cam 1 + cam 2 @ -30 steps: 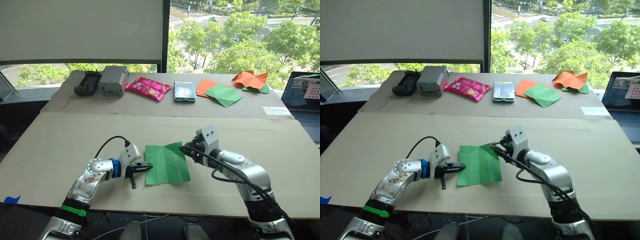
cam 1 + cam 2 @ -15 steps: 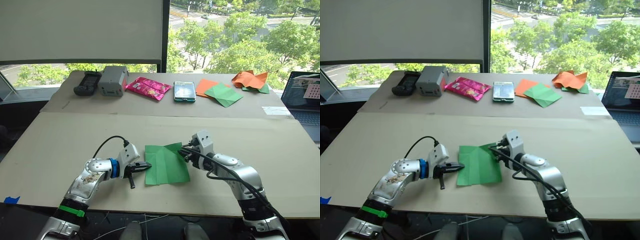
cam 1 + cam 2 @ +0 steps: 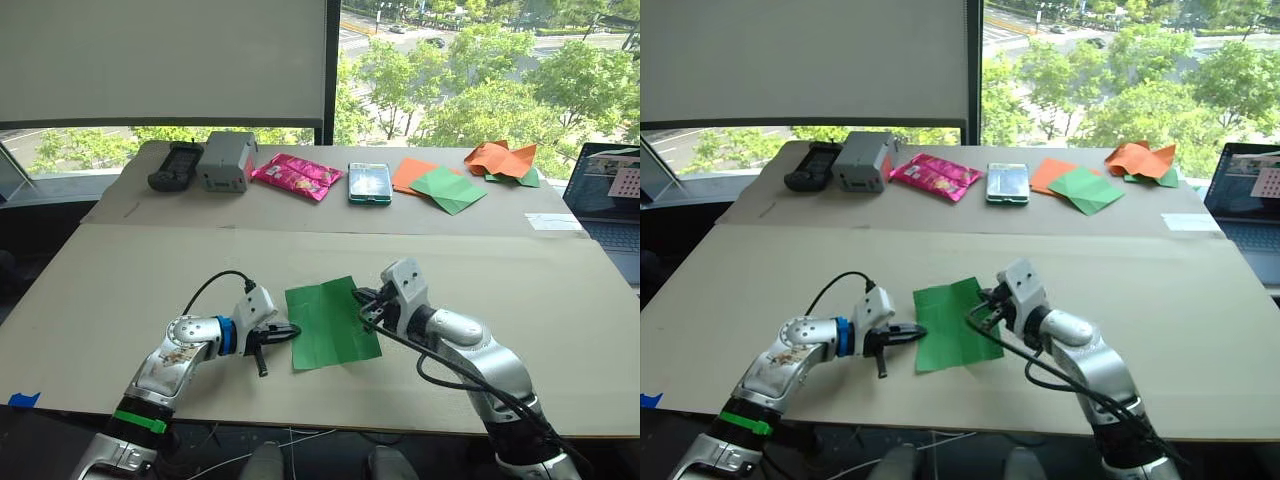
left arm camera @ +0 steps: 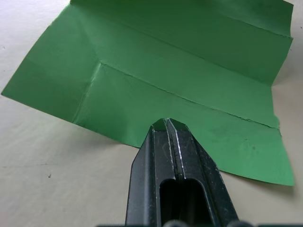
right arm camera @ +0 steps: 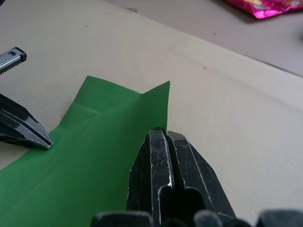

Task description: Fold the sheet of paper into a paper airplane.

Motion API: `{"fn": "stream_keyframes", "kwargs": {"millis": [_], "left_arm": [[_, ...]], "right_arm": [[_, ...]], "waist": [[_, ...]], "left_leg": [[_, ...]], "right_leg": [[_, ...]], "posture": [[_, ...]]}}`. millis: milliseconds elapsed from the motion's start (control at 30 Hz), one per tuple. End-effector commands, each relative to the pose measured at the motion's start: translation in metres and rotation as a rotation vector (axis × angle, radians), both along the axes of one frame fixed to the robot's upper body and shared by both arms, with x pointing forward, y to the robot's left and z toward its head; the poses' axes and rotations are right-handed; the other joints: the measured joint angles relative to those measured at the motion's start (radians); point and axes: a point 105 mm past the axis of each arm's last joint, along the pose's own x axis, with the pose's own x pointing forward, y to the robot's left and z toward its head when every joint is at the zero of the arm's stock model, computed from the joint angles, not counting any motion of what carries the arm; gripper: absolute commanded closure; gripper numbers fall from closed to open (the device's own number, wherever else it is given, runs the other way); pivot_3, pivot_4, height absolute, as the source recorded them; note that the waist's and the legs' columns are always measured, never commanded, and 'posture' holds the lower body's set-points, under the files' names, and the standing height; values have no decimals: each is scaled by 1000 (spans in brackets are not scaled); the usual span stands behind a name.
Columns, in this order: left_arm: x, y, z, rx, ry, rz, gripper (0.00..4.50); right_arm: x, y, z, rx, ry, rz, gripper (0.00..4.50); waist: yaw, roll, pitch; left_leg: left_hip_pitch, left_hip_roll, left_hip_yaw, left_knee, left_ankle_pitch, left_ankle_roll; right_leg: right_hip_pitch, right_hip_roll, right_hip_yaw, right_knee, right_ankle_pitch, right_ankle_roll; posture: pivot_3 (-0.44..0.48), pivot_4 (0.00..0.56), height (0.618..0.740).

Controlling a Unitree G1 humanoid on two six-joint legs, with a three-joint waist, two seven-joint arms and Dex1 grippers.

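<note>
A bright green sheet of paper (image 3: 331,324), marked with paler crease lines, lies on a plain beige cardboard table (image 3: 120,280). The left gripper (image 3: 291,331) and the right gripper (image 3: 362,302) both have glossy black fingers, on silver-grey arms; the left arm carries a blue ring and a green band. Along the far edge are a dark grey device (image 3: 176,165), a light grey box (image 3: 227,160), a shiny pink patterned packet (image 3: 295,175), a small flat box with a pale top and a teal-green rim (image 3: 369,183), a flat orange sheet (image 3: 409,172), a lighter green creased square (image 3: 448,189) and crumpled orange paper (image 3: 499,158).
</note>
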Motion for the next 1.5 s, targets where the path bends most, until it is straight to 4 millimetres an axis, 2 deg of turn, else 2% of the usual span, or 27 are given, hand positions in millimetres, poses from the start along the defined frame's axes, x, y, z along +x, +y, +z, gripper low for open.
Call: {"fn": "stream_keyframes", "kwargs": {"millis": [33,267,500,633,733,1000,1267,1500], "left_arm": [[3,-2,12,-10,-39,-19,4500],[2,-5,13,-7,-31,-50,4500],[7,-11,22,-9,-43,-87,4500],[23,-20,43,-53,-67,-101,4500],[34,-23,50,-71,-76,-85,4500],[44,-37,43,-49,-72,-110,4500],[55,-55,55,-80,-94,-133,4500],[46,-67,35,-17,-83,-195,4500]], "right_arm": [[-11,8,17,-140,-234,39,4482],[-26,12,-2,-415,-401,100,4482],[-30,13,-25,-537,-346,143,4482],[-29,10,-36,-585,-277,157,4482],[-32,12,-37,-622,-285,195,4482],[-33,17,-36,-637,-256,220,4482],[-34,18,-40,-647,-223,225,4482],[-35,19,-41,-651,-217,217,4482]], "waist": [[0,0,0],[0,0,0],[0,-1,1],[7,-3,2],[5,-3,2],[0,-3,2],[1,-4,2],[1,-4,2]], "left_leg": [[0,0,0,0,0,0],[0,0,0,0,0,0],[0,0,0,0,0,0],[-1,0,0,0,0,0],[-1,0,0,2,0,0],[0,0,0,3,5,7],[0,0,0,4,2,4],[0,0,0,4,5,7]], "right_leg": [[0,0,0,0,0,0],[0,0,0,-1,0,0],[0,0,0,-1,0,0],[1,0,-1,-1,0,0],[1,0,0,-1,0,0],[2,1,0,1,0,0],[2,1,0,2,0,1],[2,1,0,3,0,1]], "posture": [[0,150,720],[0,150,720],[0,150,720],[0,150,720],[0,150,720],[0,150,720],[0,150,720],[0,150,720]]}}
